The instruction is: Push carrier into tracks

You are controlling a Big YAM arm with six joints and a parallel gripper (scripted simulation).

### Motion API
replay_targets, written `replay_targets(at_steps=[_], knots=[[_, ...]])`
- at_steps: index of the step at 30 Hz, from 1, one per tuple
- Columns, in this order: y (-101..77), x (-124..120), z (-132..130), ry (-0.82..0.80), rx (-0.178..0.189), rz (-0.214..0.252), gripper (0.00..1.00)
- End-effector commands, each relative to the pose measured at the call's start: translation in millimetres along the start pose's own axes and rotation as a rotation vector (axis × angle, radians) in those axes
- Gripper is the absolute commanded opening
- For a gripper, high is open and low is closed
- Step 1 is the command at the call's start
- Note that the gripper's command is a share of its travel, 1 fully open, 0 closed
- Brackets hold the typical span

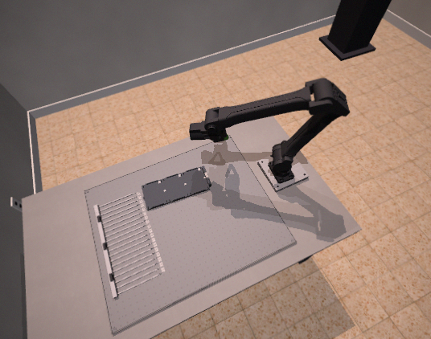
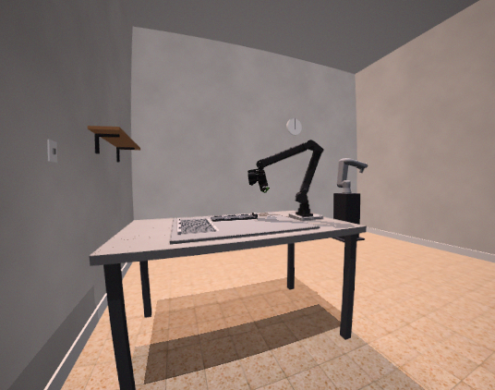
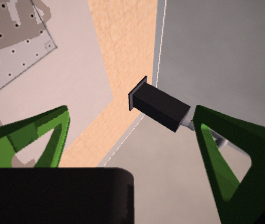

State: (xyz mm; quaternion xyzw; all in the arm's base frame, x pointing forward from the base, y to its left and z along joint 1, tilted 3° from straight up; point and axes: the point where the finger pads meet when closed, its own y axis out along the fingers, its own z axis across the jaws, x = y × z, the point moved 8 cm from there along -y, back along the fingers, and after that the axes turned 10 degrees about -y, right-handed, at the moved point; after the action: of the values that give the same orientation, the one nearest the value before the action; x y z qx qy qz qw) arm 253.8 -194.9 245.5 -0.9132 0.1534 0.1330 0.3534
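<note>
Above the table's far edge, open gripper [image 3: 133, 145], carrier PC7 [image 1: 176, 187] before rails [image 1: 128, 243]

From my seat I can read no text, number or brand in any view. The small pale tiles [image 1: 152, 237] along the front of the rails [image 1: 128, 241] are too small to make out. The round white disc [image 2: 294, 126] on the far wall shows only one dark stroke.
</note>
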Motion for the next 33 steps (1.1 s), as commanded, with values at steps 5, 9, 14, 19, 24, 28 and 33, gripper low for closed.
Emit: replay_targets(at_steps=[5,9,14,19,24,28,33], knots=[[-18.7,25,-11,-0.201,0.057,-0.111,1.00],[-19.8,31,-5,-0.320,0.105,-0.156,1.00],[-21.8,36,-1,-0.406,0.137,-0.195,1.00],[-27.1,48,10,-0.549,0.183,-0.269,1.00],[-27.7,52,10,-0.679,0.223,-0.346,1.00],[-31.0,59,21,-0.781,0.244,-0.396,1.00],[-38.8,70,29,-0.888,0.260,-0.473,1.00]])
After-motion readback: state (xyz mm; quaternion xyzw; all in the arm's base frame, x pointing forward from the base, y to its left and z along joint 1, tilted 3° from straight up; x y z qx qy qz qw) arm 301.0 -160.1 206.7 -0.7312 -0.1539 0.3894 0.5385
